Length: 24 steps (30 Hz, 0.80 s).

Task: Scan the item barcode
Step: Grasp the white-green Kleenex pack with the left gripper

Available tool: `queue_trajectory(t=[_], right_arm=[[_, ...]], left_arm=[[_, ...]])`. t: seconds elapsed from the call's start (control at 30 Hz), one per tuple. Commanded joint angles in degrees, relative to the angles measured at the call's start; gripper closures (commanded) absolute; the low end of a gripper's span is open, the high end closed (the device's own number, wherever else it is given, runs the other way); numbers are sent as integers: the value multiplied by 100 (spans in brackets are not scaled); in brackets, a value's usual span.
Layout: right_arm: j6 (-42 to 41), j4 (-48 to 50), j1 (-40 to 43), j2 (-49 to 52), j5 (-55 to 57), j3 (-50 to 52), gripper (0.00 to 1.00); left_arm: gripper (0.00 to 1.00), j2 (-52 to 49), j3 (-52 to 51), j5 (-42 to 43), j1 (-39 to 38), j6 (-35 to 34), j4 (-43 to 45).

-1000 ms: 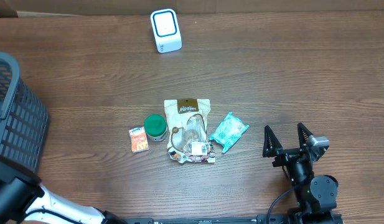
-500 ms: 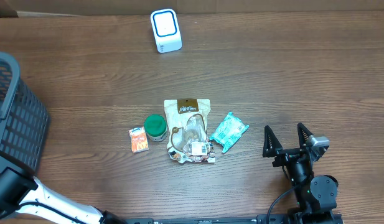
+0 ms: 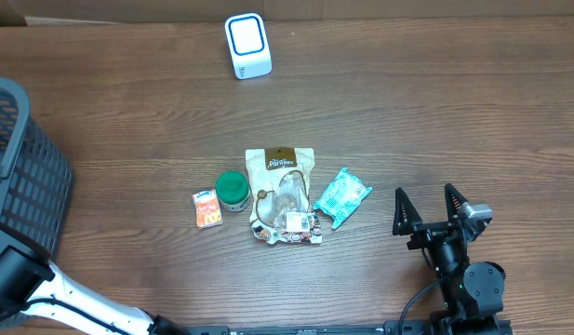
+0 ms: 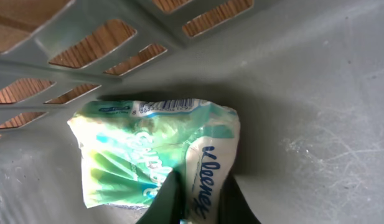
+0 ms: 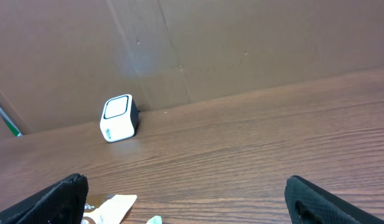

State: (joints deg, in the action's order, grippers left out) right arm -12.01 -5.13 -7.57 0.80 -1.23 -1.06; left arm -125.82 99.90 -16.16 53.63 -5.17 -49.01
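Observation:
In the left wrist view my left gripper point(image 4: 201, 191) is shut on a green and white Kleenex tissue pack point(image 4: 135, 149). The pack lies on the floor of the grey basket point(image 4: 304, 93), and its barcode point(image 4: 163, 107) shows along its far edge. A dark finger point(image 4: 167, 199) presses each side of the pack's white end. The white scanner point(image 3: 247, 45) with a blue ring stands at the table's far edge, also seen as the scanner point(image 5: 119, 117) in the right wrist view. My right gripper point(image 3: 424, 200) stands open and empty at the front right.
The basket point(image 3: 26, 177) fills the left edge of the table. At mid-table lie a brown snack pouch point(image 3: 282, 191), a green-lidded tub point(image 3: 233, 189), a small orange packet point(image 3: 207, 208) and a teal packet point(image 3: 341, 196). A cardboard wall point(image 5: 210, 43) backs the table.
My left arm's link at the bottom left has shifted a little. The items on the table and the right arm have not moved.

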Motion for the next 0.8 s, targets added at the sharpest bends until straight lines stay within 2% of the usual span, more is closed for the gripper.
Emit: queue_trajectory(t=[0.0,0.17,0.6,0.77], right_arm=[[-13,35,20,-61,4,59,0],[-13,35,20,-61,4,59,0],[-13,35,20,-61,4,59,0],[-13,35,20,-61,4,59,0]], left_arm=[[95,-297,-55,103,35,-131,-208],[96,-70,-35,144,33,-402,-474],[96,984,-35,1635,28,-734,-651],[96,1099,-35,1725,-44,-723,-787]])
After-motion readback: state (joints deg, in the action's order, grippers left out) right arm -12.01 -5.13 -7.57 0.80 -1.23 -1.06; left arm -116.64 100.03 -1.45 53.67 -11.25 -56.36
